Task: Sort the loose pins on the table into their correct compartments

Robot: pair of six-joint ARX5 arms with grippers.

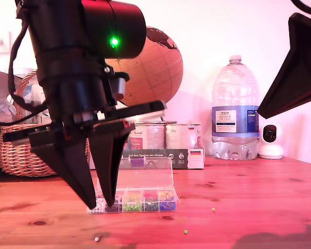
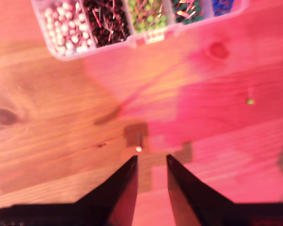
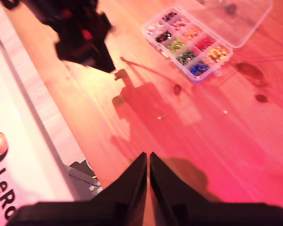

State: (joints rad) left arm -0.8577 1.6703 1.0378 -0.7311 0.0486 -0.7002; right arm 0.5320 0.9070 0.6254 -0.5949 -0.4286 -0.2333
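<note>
three loose pins lie on the table point(image 1: 249, 192) in front of the box: a pale-headed pin point(image 1: 97, 239) nearest the exterior view's lower left, a green pin point(image 1: 186, 231) further toward that view's right, and a yellow-green pin point(image 1: 213, 210) beyond it, closer to the box. the clear plastic box point(image 1: 140, 199) stands lid up, its front compartments showing white, dark, green, red and blue-yellow clusters. my first gripper point(image 2: 151, 160) hangs above the wood with its jaws parted by a narrow gap, nothing between them; the pale-headed pin sits just past the tips, apart from both. in the first wrist view the green pin point(image 2: 250, 100) lies well off to the side. my second gripper point(image 3: 148, 160) is high over the table, tips pressed together and empty, looking down on the box point(image 3: 188, 44) and two small pins point(image 3: 159, 117). behind the box a carton's strip reads partly "auf den spuren der ahnen" with a german flag mark. a large water bottle point(image 1: 235, 111) carries a blue "tesco" label; smaller print unreadable. a globe point(image 1: 155, 72), a wicker basket point(image 1: 18, 148) and a small white camera point(image 1: 270, 141) stand at the back. lettering "lero" shows at the second wrist view's edge.
</note>
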